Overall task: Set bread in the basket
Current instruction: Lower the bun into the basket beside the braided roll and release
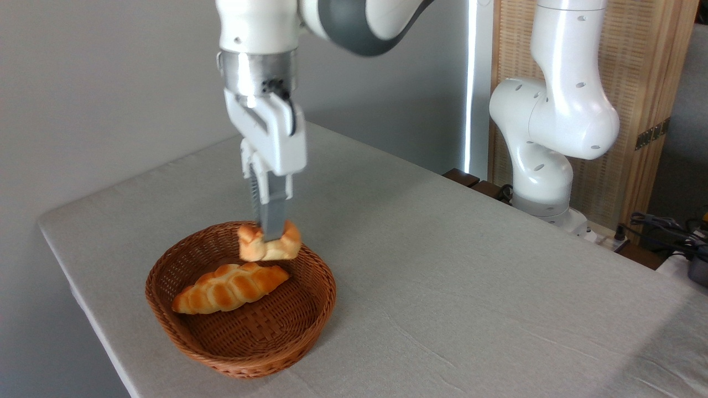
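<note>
On the grey desk the wicker basket holds a long braided loaf; above its far rim hangs the bread, a small knotted bun pinched between the narrowly set fingers of the downward-pointing gripper.

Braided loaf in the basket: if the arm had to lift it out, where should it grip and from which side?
Grip the braided loaf across its narrow middle, coming straight down from above. It lies flat and long in the wicker basket, whose raised rim blocks a sideways approach. The gripper, holding the bun just above, would need to clear first.
</note>
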Controlling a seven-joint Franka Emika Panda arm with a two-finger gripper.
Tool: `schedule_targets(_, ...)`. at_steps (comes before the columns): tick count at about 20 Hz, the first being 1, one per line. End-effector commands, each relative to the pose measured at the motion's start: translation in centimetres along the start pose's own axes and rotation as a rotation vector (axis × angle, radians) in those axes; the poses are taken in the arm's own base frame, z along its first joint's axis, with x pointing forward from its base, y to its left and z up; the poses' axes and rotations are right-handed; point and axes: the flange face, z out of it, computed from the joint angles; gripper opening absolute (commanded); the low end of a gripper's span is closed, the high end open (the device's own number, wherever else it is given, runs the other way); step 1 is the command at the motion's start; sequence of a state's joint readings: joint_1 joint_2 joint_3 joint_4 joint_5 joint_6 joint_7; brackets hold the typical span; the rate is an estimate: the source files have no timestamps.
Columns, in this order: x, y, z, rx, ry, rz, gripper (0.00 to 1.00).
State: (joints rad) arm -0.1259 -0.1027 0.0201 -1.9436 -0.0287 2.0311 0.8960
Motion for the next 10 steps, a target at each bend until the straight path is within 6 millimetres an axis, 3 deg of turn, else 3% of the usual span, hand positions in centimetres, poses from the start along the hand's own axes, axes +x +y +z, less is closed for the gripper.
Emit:
schedule_targets(1, 1.3, -0.5, 1.8, 0.015, -0.006, 0.027, 0.97)
schedule_targets(5, 1.4, -0.1, 3.6, -0.001, -0.018, 0.034, 1.00)
schedule_targets(10, 1.8, -0.4, 3.6, 0.026, 0.004, 0.036, 1.00)
